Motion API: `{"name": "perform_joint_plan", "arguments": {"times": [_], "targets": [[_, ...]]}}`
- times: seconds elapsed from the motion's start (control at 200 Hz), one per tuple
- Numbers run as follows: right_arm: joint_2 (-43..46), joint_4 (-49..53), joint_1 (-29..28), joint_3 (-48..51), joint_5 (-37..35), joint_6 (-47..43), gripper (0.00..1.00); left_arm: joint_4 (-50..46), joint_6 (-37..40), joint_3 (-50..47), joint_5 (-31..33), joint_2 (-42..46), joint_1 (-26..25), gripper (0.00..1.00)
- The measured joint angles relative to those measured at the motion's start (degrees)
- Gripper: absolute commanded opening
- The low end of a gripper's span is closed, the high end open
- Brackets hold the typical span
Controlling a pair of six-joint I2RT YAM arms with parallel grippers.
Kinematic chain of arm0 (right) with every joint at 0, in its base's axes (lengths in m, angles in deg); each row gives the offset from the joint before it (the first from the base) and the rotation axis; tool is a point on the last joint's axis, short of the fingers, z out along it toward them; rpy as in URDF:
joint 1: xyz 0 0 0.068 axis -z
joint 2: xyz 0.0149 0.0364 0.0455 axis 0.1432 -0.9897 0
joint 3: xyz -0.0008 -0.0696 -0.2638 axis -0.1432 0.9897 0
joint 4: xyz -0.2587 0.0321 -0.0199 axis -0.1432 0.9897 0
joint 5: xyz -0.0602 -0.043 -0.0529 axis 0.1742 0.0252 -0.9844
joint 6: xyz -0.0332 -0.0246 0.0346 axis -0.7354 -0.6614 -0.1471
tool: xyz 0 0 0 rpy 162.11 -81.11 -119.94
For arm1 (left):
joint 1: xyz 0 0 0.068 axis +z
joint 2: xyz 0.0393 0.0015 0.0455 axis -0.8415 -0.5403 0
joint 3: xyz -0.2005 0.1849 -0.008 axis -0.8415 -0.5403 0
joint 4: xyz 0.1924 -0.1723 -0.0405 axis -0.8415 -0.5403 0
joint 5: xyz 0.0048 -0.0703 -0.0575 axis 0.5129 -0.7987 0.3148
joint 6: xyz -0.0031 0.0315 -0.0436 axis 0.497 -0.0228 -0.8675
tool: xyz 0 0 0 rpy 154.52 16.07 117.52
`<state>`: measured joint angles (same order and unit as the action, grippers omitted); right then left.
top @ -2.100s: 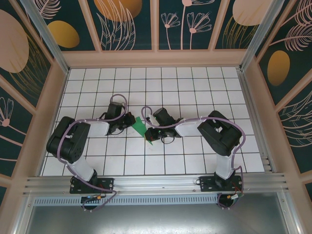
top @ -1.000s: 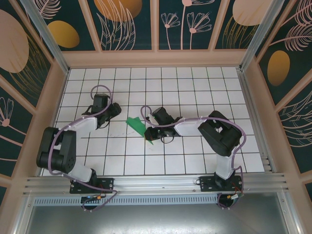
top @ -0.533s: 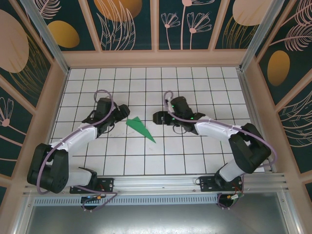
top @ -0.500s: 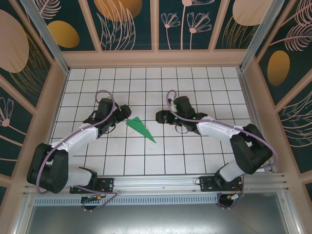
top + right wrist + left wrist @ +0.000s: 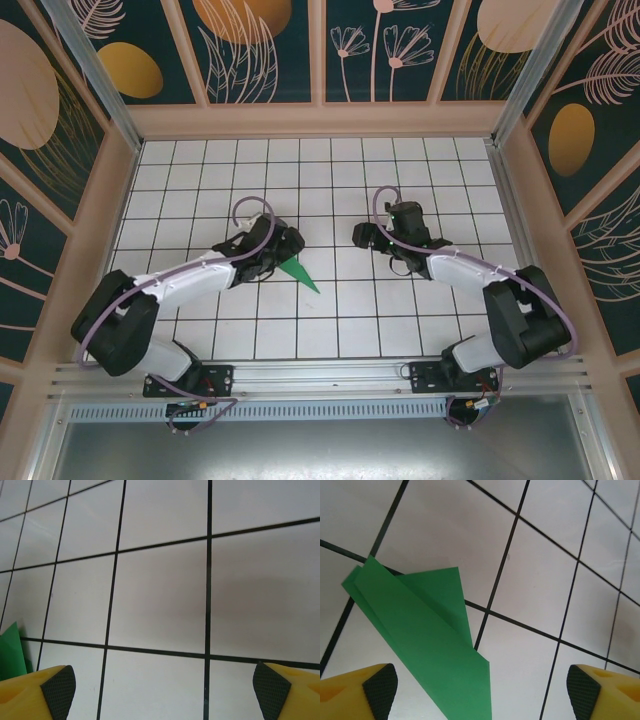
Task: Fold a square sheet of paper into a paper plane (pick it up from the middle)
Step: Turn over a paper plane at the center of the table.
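The left gripper (image 5: pixel 481 686) is holding its jaws spread wide and gripping nothing; its black pads (image 5: pixel 380 684) are hanging to either side of the paper plane (image 5: pixel 427 645), which is lying flat on the white tiled table (image 5: pixel 540 570) with its layered folds facing up (the wider end is pointing away up-left in the wrist view). From overhead, that gripper (image 5: pixel 287 247) is covering the wider end while the green tip (image 5: pixel 302 276) is poking out toward the near edge.

The right gripper (image 5: pixel 164 690) is gaping just as wide and just as empty over bare tiles; a sliver of green is showing at the left edge of its wrist view; from above it (image 5: pixel 362 236) is sitting well apart from the plane, off to the right.

I'd judge the left arm is lining up to lift the dart by its middle; it should be centring on the ridge halfway along, turning so the pads are closing across the ridge, lowering until they are just grazing the tiles, and squeezing gently so the folds aren't crushed.
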<state>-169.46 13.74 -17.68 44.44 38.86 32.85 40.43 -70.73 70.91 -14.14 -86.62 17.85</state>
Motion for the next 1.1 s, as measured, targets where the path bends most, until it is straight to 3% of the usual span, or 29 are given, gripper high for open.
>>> {"name": "perform_joint_plan", "arguments": {"times": [0.35, 0.575, 1.096], "targets": [[0.2, -2.1, 1.0, 2.7, -1.7, 0.3, 0.94, -8.5, -4.9, 7.1, 2.9, -8.7, -2.1, 0.67], [0.2, -2.2, 1.0, 2.7, -1.9, 0.7, 0.93, -10.6, -6.6, 7.1, 2.9, -8.9, -2.1, 0.53], [-1.1, -2.6, 1.0, 2.7, -1.4, 1.4, 0.92, -8.9, -12.2, 3.8, 2.6, -7.0, -3.4, 0.33]]}}
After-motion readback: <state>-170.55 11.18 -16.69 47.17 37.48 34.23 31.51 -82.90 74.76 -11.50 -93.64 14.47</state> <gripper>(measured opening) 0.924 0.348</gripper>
